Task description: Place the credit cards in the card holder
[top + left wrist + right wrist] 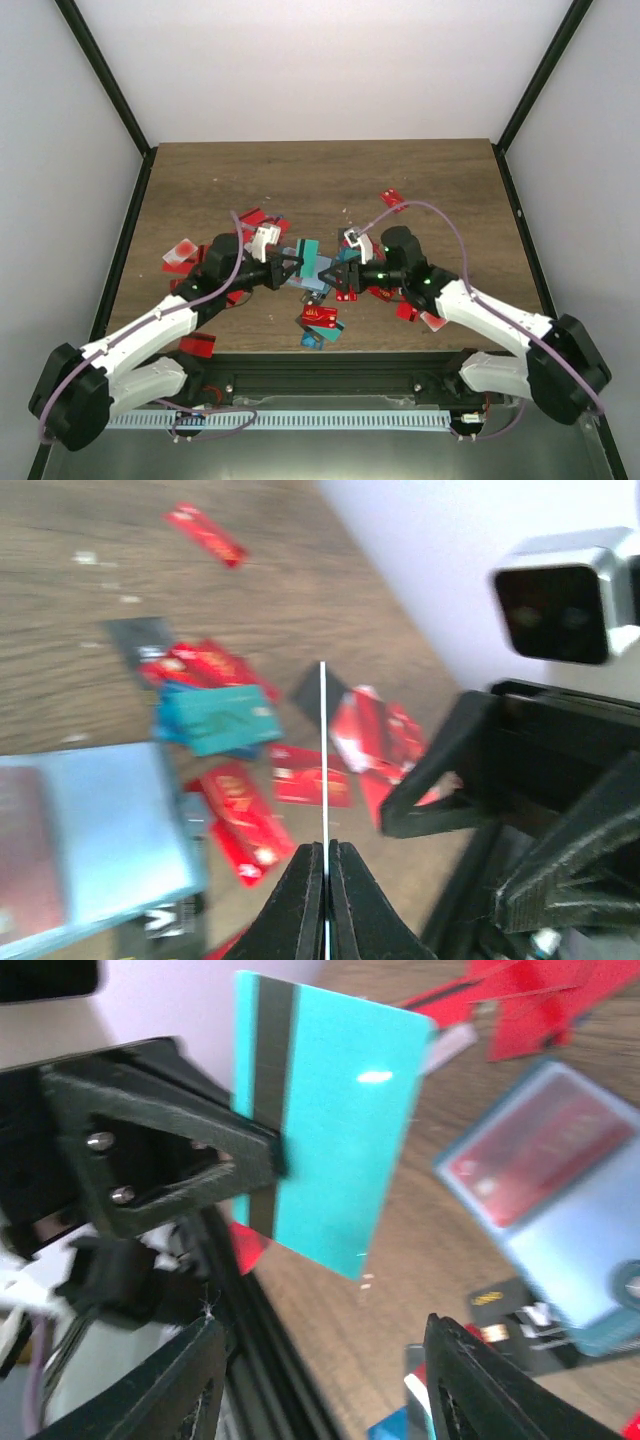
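- Top view: I log bright, even, diffuse light; the walls (pixel 300 60) are pale, the surface (pixel 320 180) is mid-brown, and shadows are soft and short.
- Left wrist view: heavy blur; the card holder (pixel 90 840) and red cards (pixel 240 820) are smeared.
- Right wrist view: the teal card (pixel 330 1130) carries a small white glare spot; the background is out of focus.

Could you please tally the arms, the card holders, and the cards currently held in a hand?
Arms: 2, the left arm and the right arm
Card holders: 1, the card holder
Cards held: 1, the teal card in the left hand
Total: 4
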Controlling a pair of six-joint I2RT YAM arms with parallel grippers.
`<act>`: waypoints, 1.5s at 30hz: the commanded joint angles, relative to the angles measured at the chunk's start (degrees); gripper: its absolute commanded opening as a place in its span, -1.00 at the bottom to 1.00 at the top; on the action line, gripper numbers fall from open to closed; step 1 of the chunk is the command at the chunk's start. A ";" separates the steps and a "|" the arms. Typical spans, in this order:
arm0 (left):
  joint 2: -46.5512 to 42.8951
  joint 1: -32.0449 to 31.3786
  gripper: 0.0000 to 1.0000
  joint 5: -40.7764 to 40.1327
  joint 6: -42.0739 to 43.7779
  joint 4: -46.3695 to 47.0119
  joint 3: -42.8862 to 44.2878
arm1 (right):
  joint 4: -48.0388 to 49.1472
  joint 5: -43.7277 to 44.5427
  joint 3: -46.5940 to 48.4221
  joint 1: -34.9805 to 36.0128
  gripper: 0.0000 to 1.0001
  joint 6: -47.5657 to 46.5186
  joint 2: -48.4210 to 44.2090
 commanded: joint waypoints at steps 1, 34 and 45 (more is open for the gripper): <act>3.43 2.33 -0.92 -11.90 3.54 -8.62 2.68 | -9.73 14.91 5.27 0.04 0.16 -4.02 6.40; 15.66 9.82 -0.92 -12.30 6.40 -13.95 8.48 | -29.23 40.92 31.09 9.71 0.41 -8.44 36.32; 22.58 9.73 -0.92 0.25 6.57 -8.14 8.87 | -31.77 46.79 29.38 10.72 -0.36 -7.03 37.39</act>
